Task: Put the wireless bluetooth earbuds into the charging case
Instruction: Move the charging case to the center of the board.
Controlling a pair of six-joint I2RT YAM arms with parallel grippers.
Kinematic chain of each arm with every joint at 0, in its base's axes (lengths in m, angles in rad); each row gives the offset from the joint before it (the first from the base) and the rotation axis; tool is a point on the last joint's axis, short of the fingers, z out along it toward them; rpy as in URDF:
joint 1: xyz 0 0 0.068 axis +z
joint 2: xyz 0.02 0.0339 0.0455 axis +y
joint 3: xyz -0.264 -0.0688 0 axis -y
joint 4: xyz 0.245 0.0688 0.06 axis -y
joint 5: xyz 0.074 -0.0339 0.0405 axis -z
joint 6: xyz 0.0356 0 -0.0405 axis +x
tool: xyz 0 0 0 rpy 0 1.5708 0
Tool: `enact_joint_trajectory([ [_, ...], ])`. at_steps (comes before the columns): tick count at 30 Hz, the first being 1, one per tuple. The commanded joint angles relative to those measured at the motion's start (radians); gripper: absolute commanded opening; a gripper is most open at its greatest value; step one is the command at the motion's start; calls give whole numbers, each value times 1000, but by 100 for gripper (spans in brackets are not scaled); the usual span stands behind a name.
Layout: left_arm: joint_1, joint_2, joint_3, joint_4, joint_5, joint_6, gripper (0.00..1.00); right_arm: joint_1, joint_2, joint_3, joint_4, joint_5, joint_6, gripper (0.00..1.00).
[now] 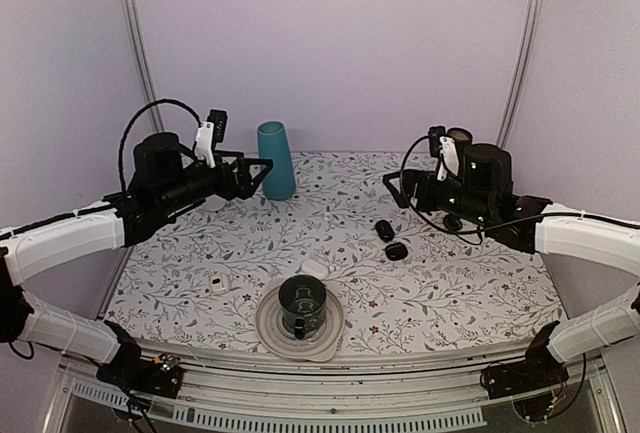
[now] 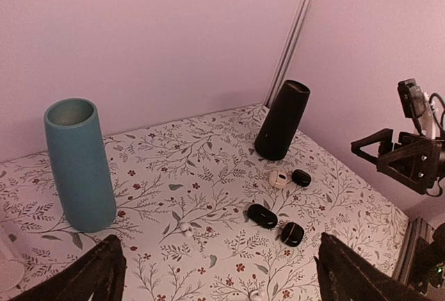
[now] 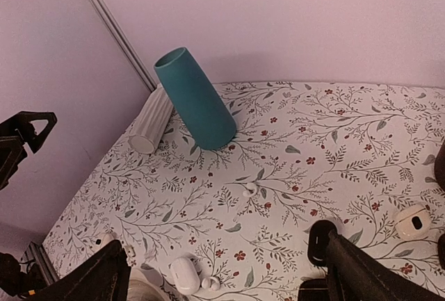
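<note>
The white charging case (image 1: 314, 268) lies shut on the floral table, just behind the dark cup; it also shows in the right wrist view (image 3: 184, 275). One white earbud (image 3: 211, 284) lies right beside it. A second earbud (image 3: 250, 190) lies further back, and also shows in the left wrist view (image 2: 185, 229). My left gripper (image 1: 262, 175) is open and empty, raised at the back left near the teal cup; its wrist view shows its jaws wide apart (image 2: 219, 245). My right gripper (image 1: 393, 191) is open and empty, raised at the back right (image 3: 226, 245).
A teal cup (image 1: 277, 160) stands at the back. A dark cup on a saucer (image 1: 275, 338) sits at the front. Black oval objects (image 1: 384, 230) (image 1: 396, 250) lie mid-right. A small white piece with a dark mark (image 1: 219, 283) lies front left. A black cylinder (image 2: 281, 120) stands and a ribbed white cup (image 3: 149, 127) lies on its side at the back.
</note>
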Motion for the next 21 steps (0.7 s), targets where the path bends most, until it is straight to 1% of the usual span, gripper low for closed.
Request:
enact_joint_trajectory([
  [1, 18, -17, -13, 1, 19, -7, 96, 7, 27, 44, -1, 13, -16, 99],
  [10, 19, 46, -5, -84, 37, -23, 96, 14, 107, 69, -3, -32, -14, 99],
  [13, 20, 98, 17, -156, 32, -22, 96, 19, 132, 74, -2, -54, -12, 99],
  [17, 20, 196, 42, -253, 60, -21, 96, 21, 151, 72, 1, -79, -12, 99],
  [21, 19, 263, 48, -307, 87, -31, 96, 22, 151, 45, 13, -93, -8, 99],
])
